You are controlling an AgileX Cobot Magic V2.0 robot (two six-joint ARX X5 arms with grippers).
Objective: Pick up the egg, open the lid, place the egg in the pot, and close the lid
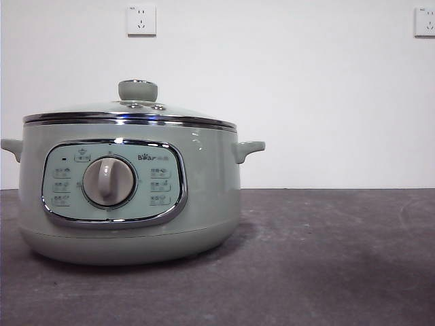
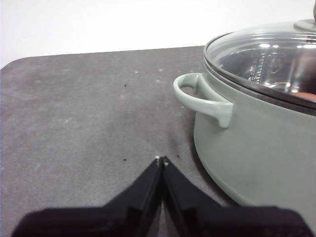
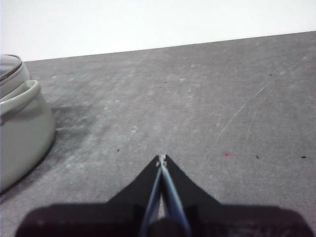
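The pale sage-green pot (image 1: 204, 204) stands on the left part of the table, its dial facing the front camera. The glass lid (image 1: 129, 112) rests shut on the rim, with its green knob (image 1: 138, 89) on top. Through the lid (image 2: 266, 59) in the left wrist view a small brown-orange patch, apparently the egg (image 2: 307, 94), lies inside the pot (image 2: 256, 143). My left gripper (image 2: 161, 159) is shut and holds nothing, low over the table beside the pot's side handle (image 2: 202, 96). On the pot's (image 3: 19, 133) other side, farther off, my right gripper (image 3: 162, 158) is shut and holds nothing.
The dark grey table (image 1: 326, 258) stretches bare to the right of the pot. A white wall stands behind it, with two sockets (image 1: 141, 20) (image 1: 425, 22) high up. Neither arm shows in the front view.
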